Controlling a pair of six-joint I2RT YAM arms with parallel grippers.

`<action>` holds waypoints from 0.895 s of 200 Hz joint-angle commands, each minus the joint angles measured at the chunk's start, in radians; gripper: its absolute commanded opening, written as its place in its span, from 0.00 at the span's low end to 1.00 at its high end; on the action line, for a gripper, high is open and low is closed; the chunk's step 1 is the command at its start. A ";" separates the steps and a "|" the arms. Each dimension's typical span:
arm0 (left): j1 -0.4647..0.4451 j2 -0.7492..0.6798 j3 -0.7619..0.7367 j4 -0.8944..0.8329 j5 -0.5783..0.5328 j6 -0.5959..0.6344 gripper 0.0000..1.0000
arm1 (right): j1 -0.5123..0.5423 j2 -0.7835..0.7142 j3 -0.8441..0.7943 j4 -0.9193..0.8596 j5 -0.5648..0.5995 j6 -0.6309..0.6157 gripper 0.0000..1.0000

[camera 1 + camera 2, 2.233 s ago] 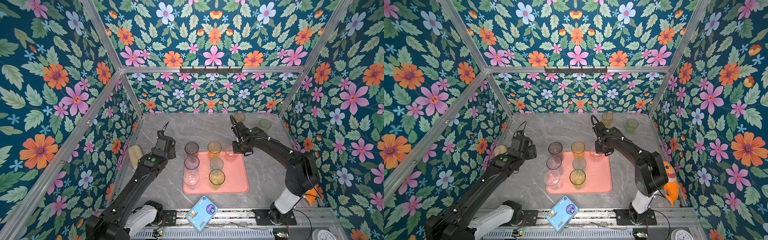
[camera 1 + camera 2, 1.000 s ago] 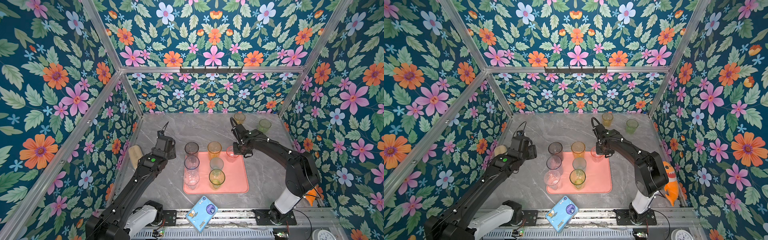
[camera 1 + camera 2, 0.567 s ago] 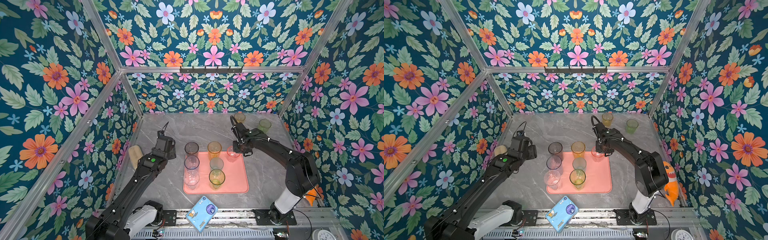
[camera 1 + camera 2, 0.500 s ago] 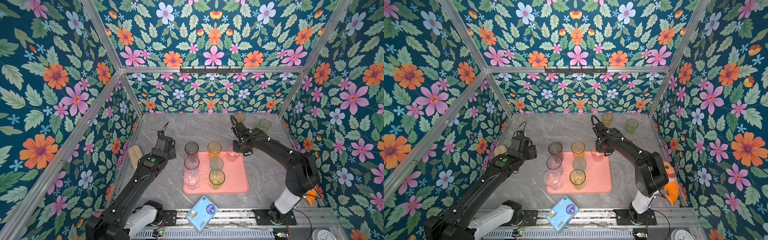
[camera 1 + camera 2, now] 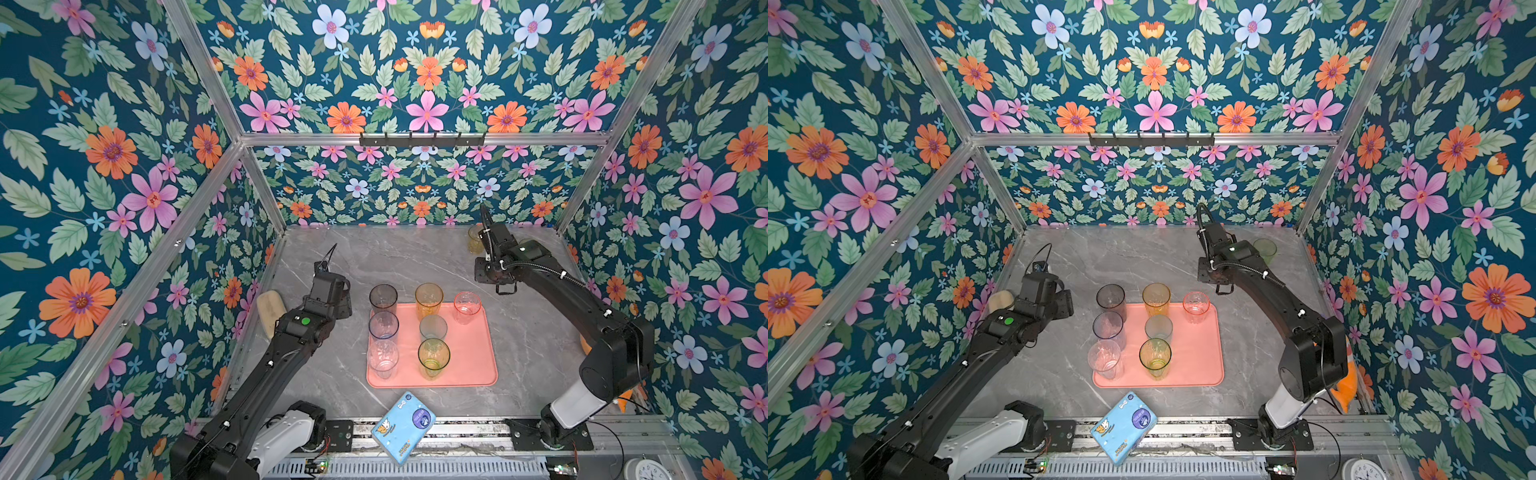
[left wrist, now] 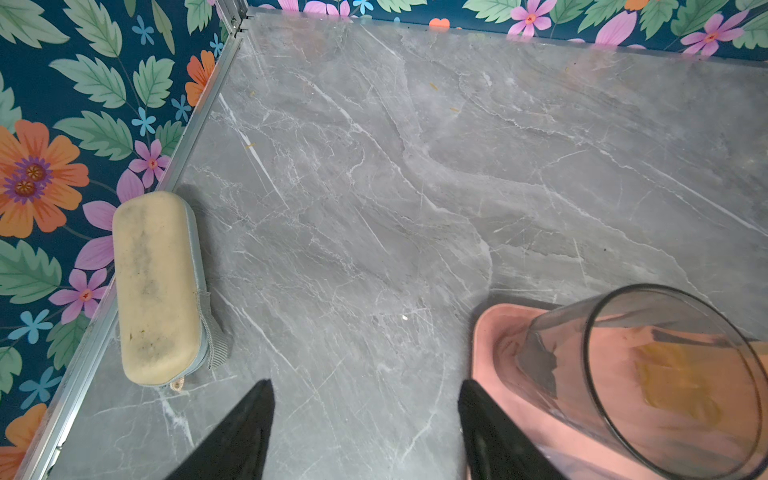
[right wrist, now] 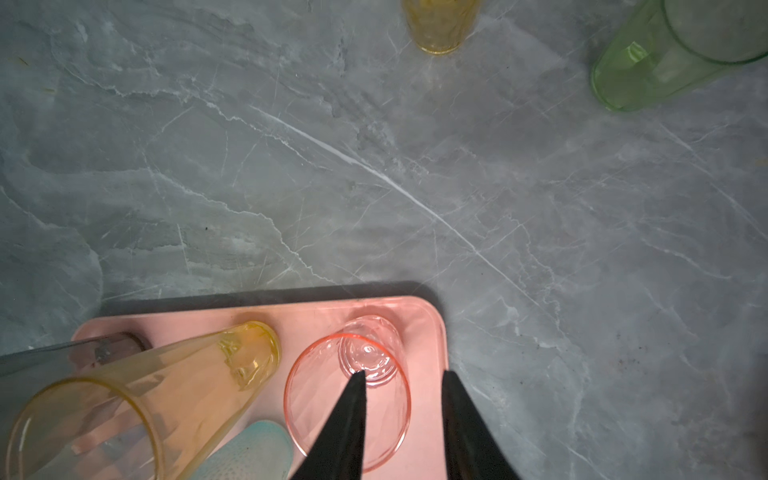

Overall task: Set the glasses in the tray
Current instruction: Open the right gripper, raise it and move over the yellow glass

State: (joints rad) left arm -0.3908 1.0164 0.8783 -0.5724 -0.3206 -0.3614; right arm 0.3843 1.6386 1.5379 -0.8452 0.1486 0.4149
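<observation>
1. In a top view, the right gripper (image 5: 500,287) hung just above and behind the pink glass (image 5: 467,306). That glass stood upright in the tray (image 5: 478,374), at the corner nearest the tool. The amber glass (image 5: 474,240) stood on the table (image 5: 415,257) beyond the gripper.
2. In a top view, the green glass (image 5: 1264,249) stood past the right wrist, also outside the tray.
3. In the left wrist view, the left gripper (image 6: 365,386) was parted and empty. The smoky grey glass (image 6: 665,374) sat in the tray beside one finger.
4. In the right wrist view, the right jaws stood apart astride the pink rim, one finger over the mouth and one outside. I think neither touched, though the clear wall made that hard to tell. I judged it best to rise straight up before swinging towards the amber glass, so that no finger hooked the rim.
</observation>
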 commanded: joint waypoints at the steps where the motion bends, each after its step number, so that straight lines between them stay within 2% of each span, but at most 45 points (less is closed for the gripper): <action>1: 0.001 -0.006 -0.005 0.008 -0.020 -0.005 0.73 | -0.033 0.009 0.042 0.005 -0.024 -0.022 0.33; 29: 0.001 -0.006 -0.007 0.011 -0.024 -0.010 0.73 | -0.079 0.011 0.082 0.033 -0.043 -0.033 0.33; 133: 0.001 0.020 0.001 0.009 -0.043 -0.009 0.73 | -0.186 0.272 0.314 0.061 -0.052 -0.065 0.33; 179: 0.001 0.030 0.005 0.006 -0.055 -0.010 0.73 | -0.219 0.376 0.393 0.099 -0.063 -0.075 0.37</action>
State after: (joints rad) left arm -0.3908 1.0420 0.8738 -0.5728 -0.3531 -0.3649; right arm 0.1848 1.9648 1.8824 -0.7692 0.0925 0.3553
